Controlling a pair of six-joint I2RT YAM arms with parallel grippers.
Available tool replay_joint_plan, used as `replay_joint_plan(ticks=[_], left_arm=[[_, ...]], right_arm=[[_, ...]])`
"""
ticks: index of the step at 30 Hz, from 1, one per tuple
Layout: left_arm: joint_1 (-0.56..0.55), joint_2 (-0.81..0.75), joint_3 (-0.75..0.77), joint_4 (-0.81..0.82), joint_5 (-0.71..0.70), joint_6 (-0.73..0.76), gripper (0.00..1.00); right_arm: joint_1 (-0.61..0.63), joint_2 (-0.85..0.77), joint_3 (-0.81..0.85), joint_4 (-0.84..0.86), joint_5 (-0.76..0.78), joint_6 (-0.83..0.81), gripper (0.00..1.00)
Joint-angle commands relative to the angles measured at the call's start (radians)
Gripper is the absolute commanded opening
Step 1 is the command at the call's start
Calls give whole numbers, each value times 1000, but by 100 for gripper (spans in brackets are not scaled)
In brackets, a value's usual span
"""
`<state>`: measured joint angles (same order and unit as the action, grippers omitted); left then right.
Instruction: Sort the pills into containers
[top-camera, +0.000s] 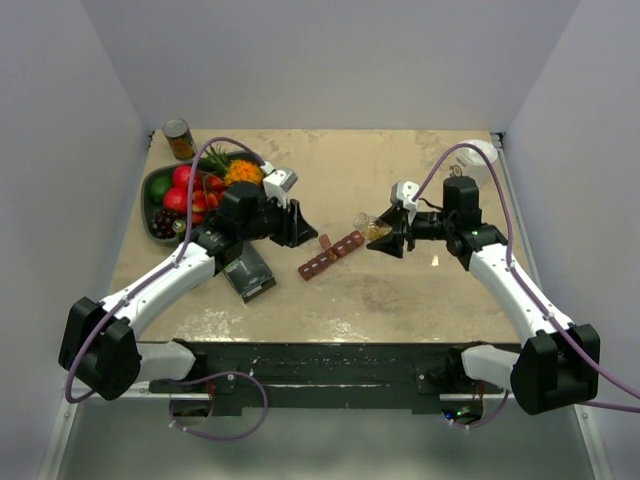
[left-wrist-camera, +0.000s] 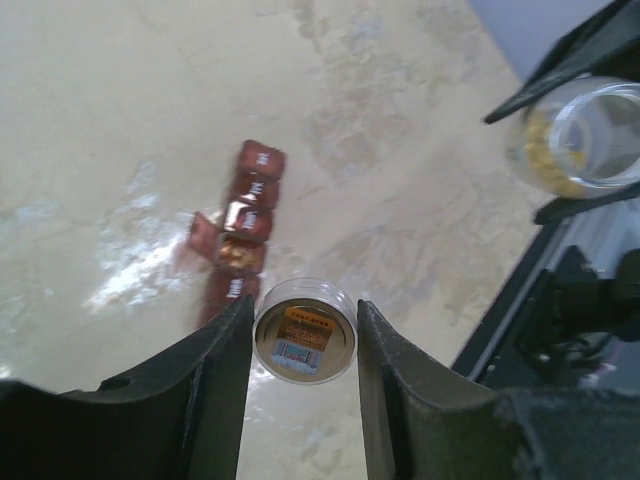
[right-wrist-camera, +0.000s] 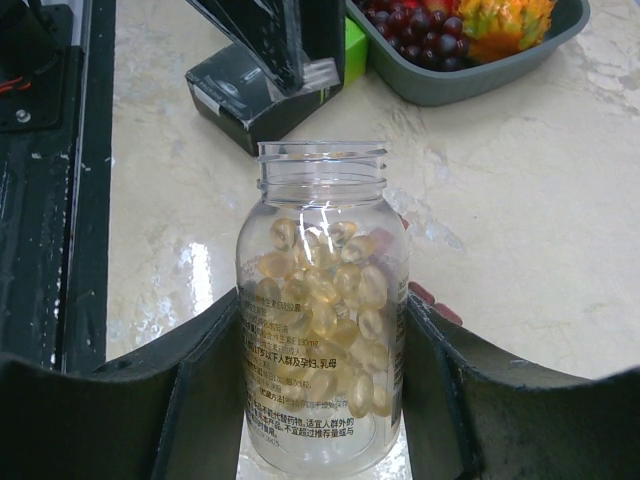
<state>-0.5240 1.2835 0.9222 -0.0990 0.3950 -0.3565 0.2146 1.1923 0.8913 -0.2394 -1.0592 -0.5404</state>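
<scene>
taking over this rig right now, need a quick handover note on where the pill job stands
Left gripper: jaws shut on the round cap.
Right gripper: jaws shut on the uncapped bottle, pills inside, mouth toward the containers strip.
Done: cap off; one compartment is open with a few pills in it.
Left: the other compartments look shut; fill them, then probably recap.

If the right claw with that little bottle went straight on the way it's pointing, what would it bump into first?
Most likely the left gripper, which holds a round lid ahead of the bottle in the right gripper. The red compartment strip seems lower, though heights are hard to judge.
</scene>
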Motion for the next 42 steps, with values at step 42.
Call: replay_joint_plan(ticks=[42], left_arm=[[-79, 191, -75, 746, 381, -527, 11]], right_arm=[[164, 6, 90, -291, 231, -182, 4]])
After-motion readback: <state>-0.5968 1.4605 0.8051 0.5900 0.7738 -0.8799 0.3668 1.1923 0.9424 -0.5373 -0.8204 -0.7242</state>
